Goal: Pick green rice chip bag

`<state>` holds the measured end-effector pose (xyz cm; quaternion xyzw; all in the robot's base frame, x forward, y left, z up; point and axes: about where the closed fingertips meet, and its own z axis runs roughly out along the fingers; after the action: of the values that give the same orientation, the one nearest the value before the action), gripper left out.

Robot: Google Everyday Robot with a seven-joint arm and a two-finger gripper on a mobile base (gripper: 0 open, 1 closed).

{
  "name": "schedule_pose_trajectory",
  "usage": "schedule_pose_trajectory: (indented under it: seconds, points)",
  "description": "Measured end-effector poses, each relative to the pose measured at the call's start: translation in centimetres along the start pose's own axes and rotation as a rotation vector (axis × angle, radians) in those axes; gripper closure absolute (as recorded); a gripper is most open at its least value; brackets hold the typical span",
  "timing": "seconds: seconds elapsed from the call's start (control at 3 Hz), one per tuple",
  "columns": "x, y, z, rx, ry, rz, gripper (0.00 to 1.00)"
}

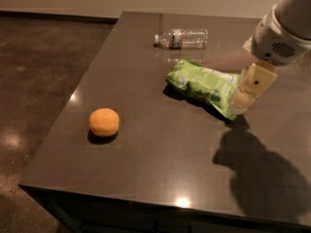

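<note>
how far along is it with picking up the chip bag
Done: the gripper is at the end of the bag farthest from the orange, low over the table. In hand: the approach; the bag lies flat on the table, not lifted. Left: grasp it and raise it. The bottle lies apart at the back.
</note>
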<state>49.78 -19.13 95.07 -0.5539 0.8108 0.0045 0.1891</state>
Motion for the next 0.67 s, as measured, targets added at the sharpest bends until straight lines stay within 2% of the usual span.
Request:
schedule_pose_trajectory:
  seconds: [0.67]
  points:
    - [-3.1, -3.6, 6.5, -0.002, 0.028, 0.079, 0.0]
